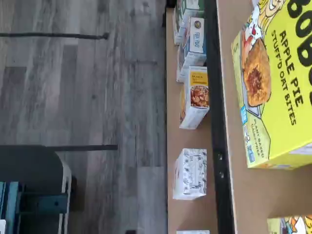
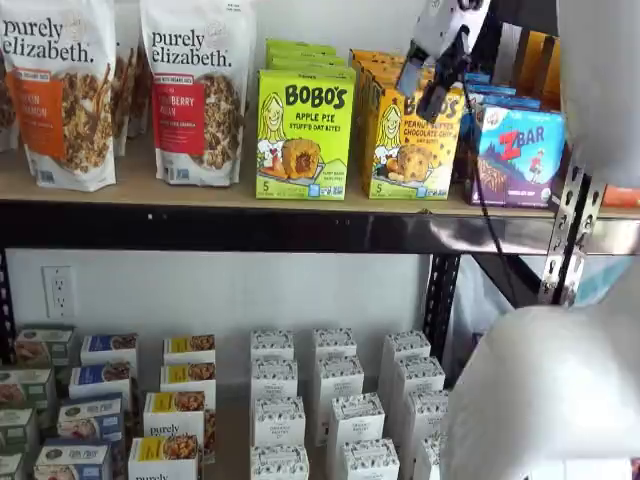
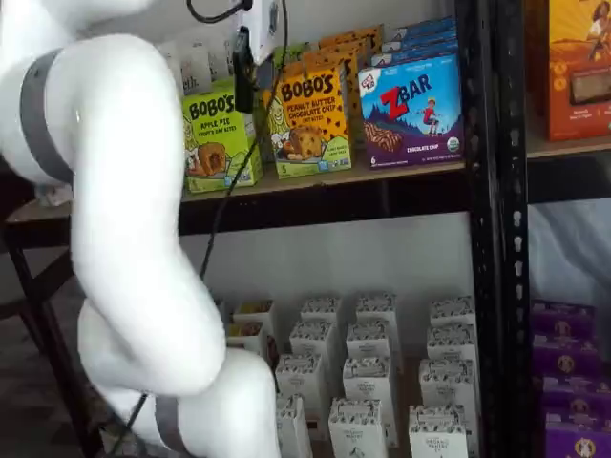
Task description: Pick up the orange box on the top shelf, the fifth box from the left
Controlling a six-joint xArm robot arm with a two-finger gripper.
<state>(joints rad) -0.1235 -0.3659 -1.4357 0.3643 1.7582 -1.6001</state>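
Observation:
The orange box [image 2: 410,145] is a yellow-orange Bobo's Peanut Butter Chocolate Chip carton. It stands upright on the top shelf [image 2: 200,192], between a lime-green Apple Pie box [image 2: 303,135] and a blue Z Bar box [image 2: 520,150]. It also shows in a shelf view [image 3: 310,119]. My gripper [image 2: 421,98] hangs in front of the carton's upper part, with a gap showing between its two black fingers and nothing in them. In a shelf view the gripper [image 3: 244,95] shows side-on. The wrist view shows the Apple Pie box [image 1: 278,92] and the shelf board [image 1: 253,195].
Purely Elizabeth bags [image 2: 195,90] stand at the shelf's left. Several small white boxes [image 2: 330,400] fill the lower level. A black perforated upright [image 3: 487,191] stands right of the Z Bar box [image 3: 412,110], with a dark orange box [image 3: 573,67] beyond it. My white arm [image 3: 124,239] fills the foreground.

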